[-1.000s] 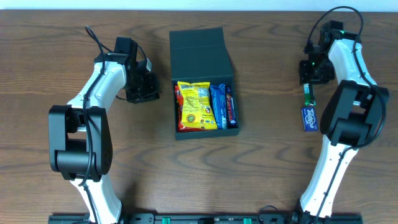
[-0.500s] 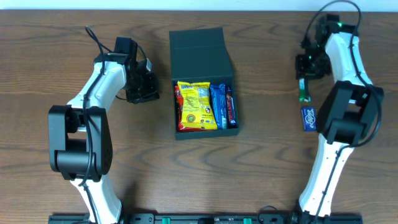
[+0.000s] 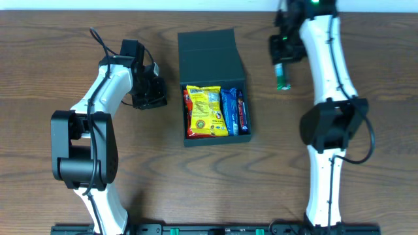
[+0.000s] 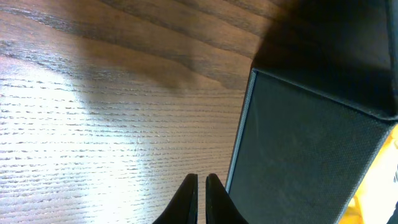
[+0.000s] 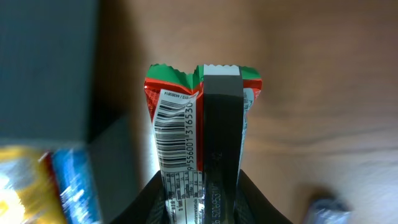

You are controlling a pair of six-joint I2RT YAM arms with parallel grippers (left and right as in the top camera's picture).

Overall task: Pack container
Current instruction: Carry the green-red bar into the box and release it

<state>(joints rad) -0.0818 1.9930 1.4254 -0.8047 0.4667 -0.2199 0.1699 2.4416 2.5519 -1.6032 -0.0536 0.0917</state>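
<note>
The dark teal container (image 3: 238, 134) stands open mid-table, its lid (image 3: 209, 52) folded back on the far side. Inside lie a yellow packet (image 3: 208, 111) and two blue packets (image 3: 228, 111). My right gripper (image 3: 283, 52) is shut on a red-and-green snack bar (image 3: 282, 79), which hangs above the table just right of the lid. The right wrist view shows the bar's barcode (image 5: 177, 124) between the fingers (image 5: 202, 193) and the container (image 5: 43, 62) to the left. My left gripper (image 3: 149, 91) is shut and empty beside the container's left wall (image 4: 311, 149), fingertips (image 4: 200, 182) together.
A blurred blue packet (image 5: 323, 208) lies on the wooden table at the lower right of the right wrist view; in the overhead view my right arm (image 3: 326, 124) covers that spot. Both arm bases stand at the near edge.
My right gripper has carried the snack bar left and farther back, from the right side of the table to just beside the container lid. The left arm has not moved.
</note>
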